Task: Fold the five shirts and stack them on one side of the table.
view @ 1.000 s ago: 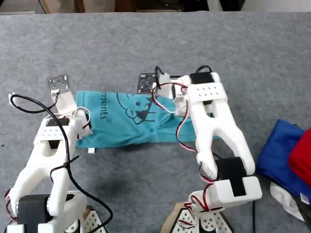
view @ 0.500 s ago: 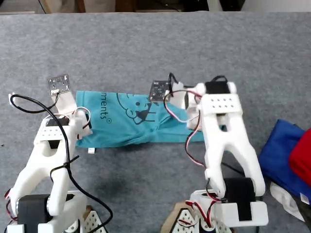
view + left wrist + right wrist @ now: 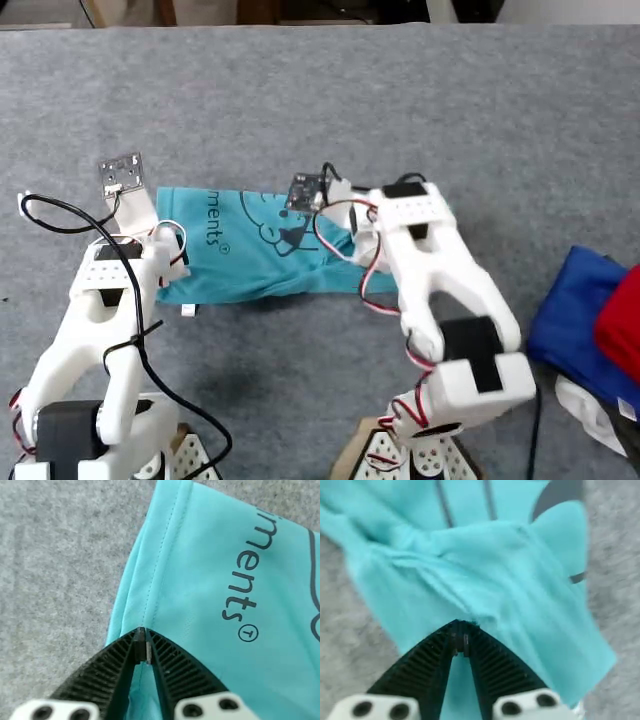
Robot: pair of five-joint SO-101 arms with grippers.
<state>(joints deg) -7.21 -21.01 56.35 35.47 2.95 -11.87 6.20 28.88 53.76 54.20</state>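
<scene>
A teal shirt (image 3: pixel 250 255) with dark print lies in a long strip across the grey table (image 3: pixel 300 90). My left gripper (image 3: pixel 158 232) sits at the strip's left end. In the left wrist view it (image 3: pixel 141 647) is shut on the hemmed edge of the shirt (image 3: pixel 215 580). My right gripper (image 3: pixel 345 225) is over the right part of the strip. The right wrist view shows it (image 3: pixel 460 640) shut on a bunched, wrinkled fold of the shirt (image 3: pixel 485 565).
A pile of other cloth lies at the table's right edge: a blue piece (image 3: pixel 575 320), a red one (image 3: pixel 622 320) on it and a white one (image 3: pixel 590 410) below. Bare grey table stretches behind the shirt and in front between the arm bases.
The right arm came down and shut its gripper on the right part of the shirt. The left arm has not moved.
</scene>
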